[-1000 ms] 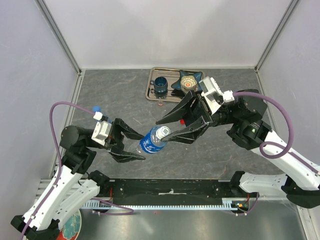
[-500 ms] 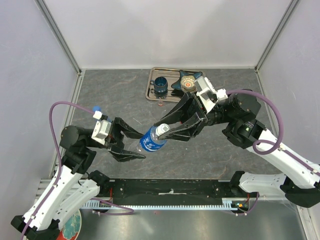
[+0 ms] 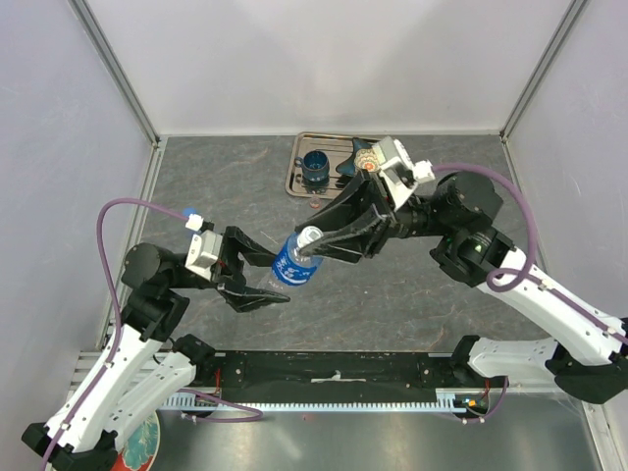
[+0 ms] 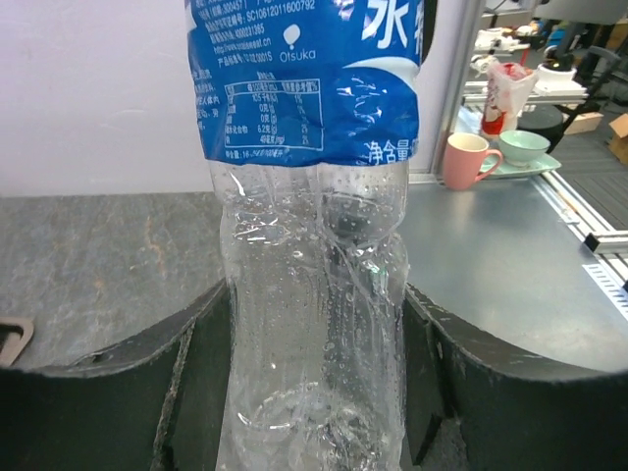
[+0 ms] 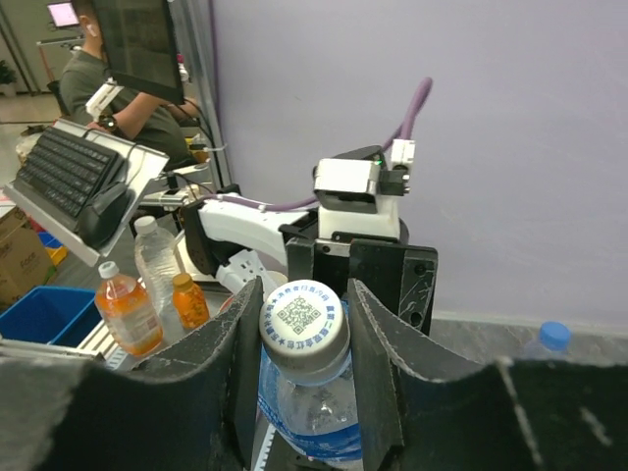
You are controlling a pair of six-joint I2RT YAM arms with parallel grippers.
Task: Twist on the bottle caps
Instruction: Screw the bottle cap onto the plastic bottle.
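bottle (image 3: pixel 292 265) held above the table (image 3: pixel 216 186), base clamped in left gripper (image 3: pixel 273 278). white cap (image 5: pixel 303 316) sits on neck; right gripper (image 3: pixel 315 245) fingers appear pinched onto it. tightening judged outstanding; other caps not discernible.

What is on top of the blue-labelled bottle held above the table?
A white cap with a printed square code sits on the bottle, between the fingers of the right gripper. The cap covers the neck threads, so how far it is screwed on cannot be seen.
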